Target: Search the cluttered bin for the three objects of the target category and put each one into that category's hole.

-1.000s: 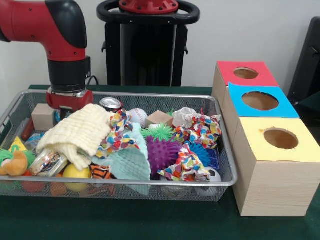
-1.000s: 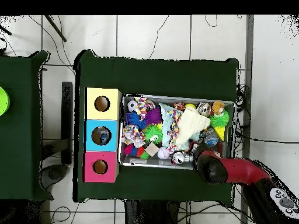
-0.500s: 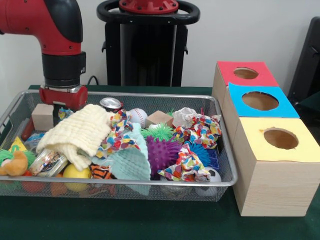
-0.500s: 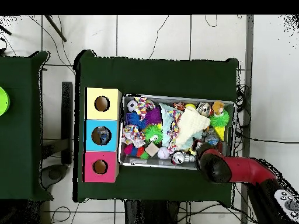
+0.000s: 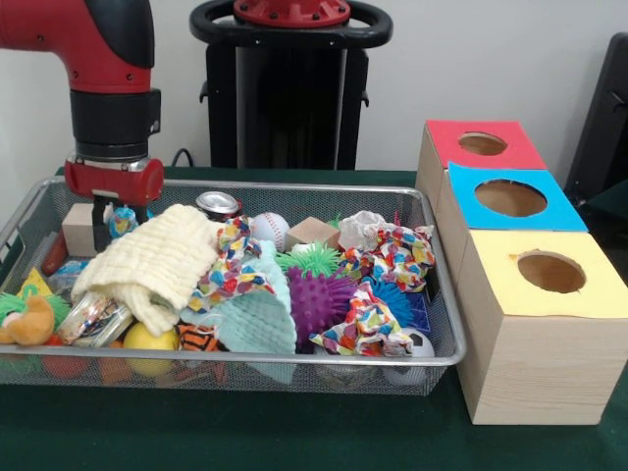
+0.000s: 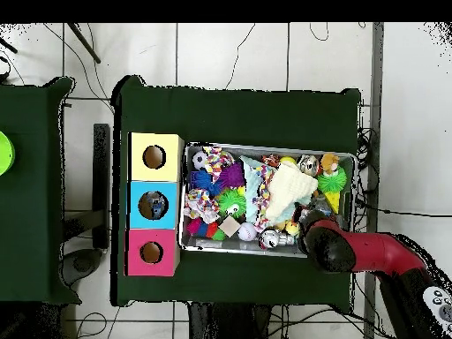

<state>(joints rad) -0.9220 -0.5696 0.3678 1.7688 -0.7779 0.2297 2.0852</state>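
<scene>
The wire mesh bin [image 5: 294,185] is full of clutter; it also shows in the overhead view [image 6: 346,157]. My gripper [image 5: 118,222] hangs over the bin's far left corner, open around a small clear bottle with a blue label [image 5: 123,220], resting in the clutter. In the overhead view the arm's wrist [image 6: 323,244] covers the gripper. A second clear bottle [image 5: 95,318] lies at the front left, half under a cream cloth [image 5: 157,257]. The blue-topped box's hole [image 5: 510,198] is at the right, between the red and yellow boxes; from overhead something shiny shows inside the hole [image 6: 154,206].
A drink can [image 5: 217,204], a purple spiky ball [image 5: 319,299], a green spiky ball [image 5: 314,259], patterned cloths [image 5: 392,255], wooden blocks [image 5: 83,228] and a baseball [image 5: 271,230] fill the bin. The red-topped box [image 5: 481,144] and yellow-topped box [image 5: 549,272] flank the blue one.
The gripper has risen out of the clutter behind the cream cloth and drifted left, its open fingers around the blue-labelled bottle.
</scene>
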